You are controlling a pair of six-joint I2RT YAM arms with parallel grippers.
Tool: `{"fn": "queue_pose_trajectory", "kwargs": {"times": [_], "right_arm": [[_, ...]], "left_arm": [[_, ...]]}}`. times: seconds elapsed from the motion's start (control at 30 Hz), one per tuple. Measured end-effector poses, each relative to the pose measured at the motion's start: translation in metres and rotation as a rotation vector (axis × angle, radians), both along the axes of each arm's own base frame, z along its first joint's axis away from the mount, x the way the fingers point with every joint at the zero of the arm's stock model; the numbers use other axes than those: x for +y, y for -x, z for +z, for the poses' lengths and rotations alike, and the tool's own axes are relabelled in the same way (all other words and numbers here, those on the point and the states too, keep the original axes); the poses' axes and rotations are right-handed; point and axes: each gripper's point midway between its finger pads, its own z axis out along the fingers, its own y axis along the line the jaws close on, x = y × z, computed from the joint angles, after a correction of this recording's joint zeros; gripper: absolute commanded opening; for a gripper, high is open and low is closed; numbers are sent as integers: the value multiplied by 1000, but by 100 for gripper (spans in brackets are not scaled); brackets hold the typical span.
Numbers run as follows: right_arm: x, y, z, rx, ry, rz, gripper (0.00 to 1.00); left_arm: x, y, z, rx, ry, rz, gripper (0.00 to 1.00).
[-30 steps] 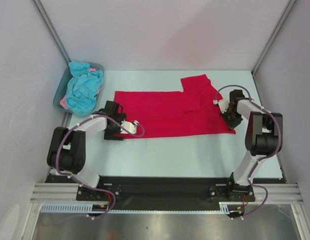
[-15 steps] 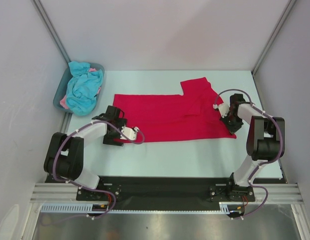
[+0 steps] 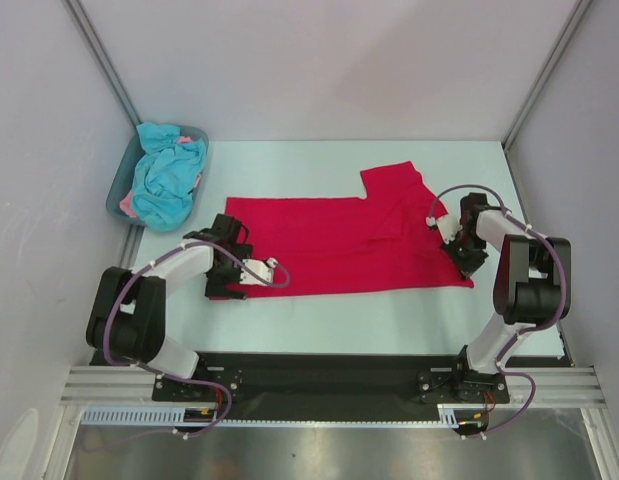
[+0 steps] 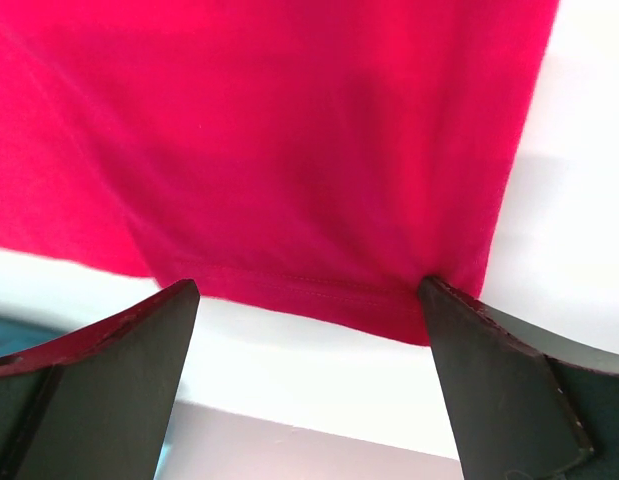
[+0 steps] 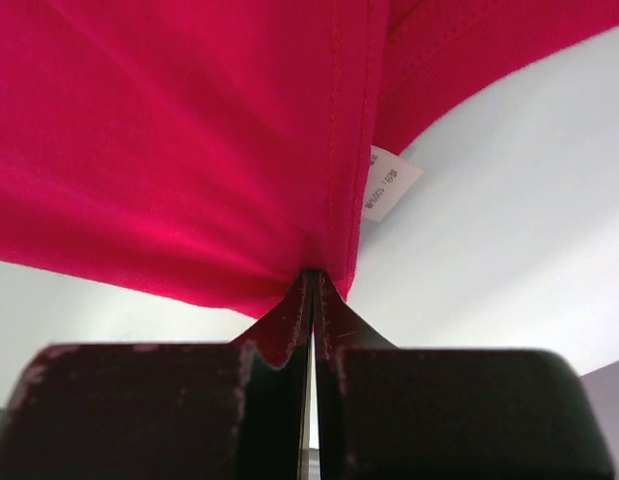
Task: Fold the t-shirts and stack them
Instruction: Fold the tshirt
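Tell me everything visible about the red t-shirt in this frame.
The red t-shirt is soft crimson cloth with stitched hems and a white label, lying sideways and folded in half lengthwise on the table, one sleeve pointing to the far side. The right gripper pinches its right edge with jaws shut; the left gripper straddles its left hem, jaws open.

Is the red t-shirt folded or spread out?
Partly folded: the red t-shirt lies folded in half lengthwise, long across the table, one sleeve sticking out.
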Motion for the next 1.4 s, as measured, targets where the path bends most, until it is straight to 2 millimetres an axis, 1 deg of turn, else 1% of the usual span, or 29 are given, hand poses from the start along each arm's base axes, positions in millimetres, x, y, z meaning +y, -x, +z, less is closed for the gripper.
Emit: {"fn": "queue_pose_trajectory", "kwargs": {"times": [0.07,0.13,0.23,0.27,0.3,0.33,0.37,0.47,0.53,0.6,0.7,0.73,0.77,0.83,0.87,0.93,1.03,1.1,1.2,1.27,1.3,1.33,1.4], "right_arm": [[1,8,0,33,-6,-3,0],[3,17,1,76,-13,-6,1],[6,26,5,119,-28,-14,12],[7,26,9,124,-31,-16,25],[9,24,13,123,-35,-21,30],[10,20,17,116,-38,-21,40],[11,15,23,105,-39,-24,43],[14,-5,41,49,-40,-20,46],[17,-24,56,-6,-41,-22,46],[19,-49,74,-78,-43,-25,46],[23,-81,92,-174,-57,-34,40],[24,-91,95,-199,-63,-43,34],[25,-101,95,-220,-67,-52,31],[29,-120,89,-237,-84,-74,26],[31,-130,83,-242,-96,-87,25],[37,-146,65,-233,-117,-108,24],[49,-158,41,-209,-133,-120,26],[62,-164,33,-202,-142,-115,26],[81,-177,40,-235,-159,-92,25],[94,-186,49,-273,-170,-72,21],[100,-190,53,-291,-174,-57,15],[105,-191,56,-299,-176,-46,7],[113,-189,59,-300,-179,-27,0]], "left_arm": [[-2,7,-1,50,12,24,100],[-3,10,4,86,18,49,100],[-5,4,17,86,30,75,100],[-7,0,22,76,36,82,100],[-8,-4,27,65,41,86,100],[-9,-7,30,55,45,90,100],[-10,-10,33,48,48,94,100],[-10,-12,38,41,53,108,100],[-10,-15,43,32,53,118,100],[-10,-22,49,6,52,131,100],[-11,-39,62,-62,66,169,100],[-12,-47,68,-93,77,185,100],[-13,-55,73,-122,90,205,100],[-17,-71,80,-175,118,240,100],[-19,-78,81,-195,130,258,100],[-20,-85,79,-215,141,283,100],[-21,-91,75,-229,150,315,100],[-22,-94,75,-243,157,329,100],[-23,-97,75,-262,163,341,100],[-22,-97,73,-264,160,345,100],[-22,-96,72,-264,156,347,100],[-21,-96,71,-264,155,347,100],[-21,-95,69,-262,153,346,100]]}}
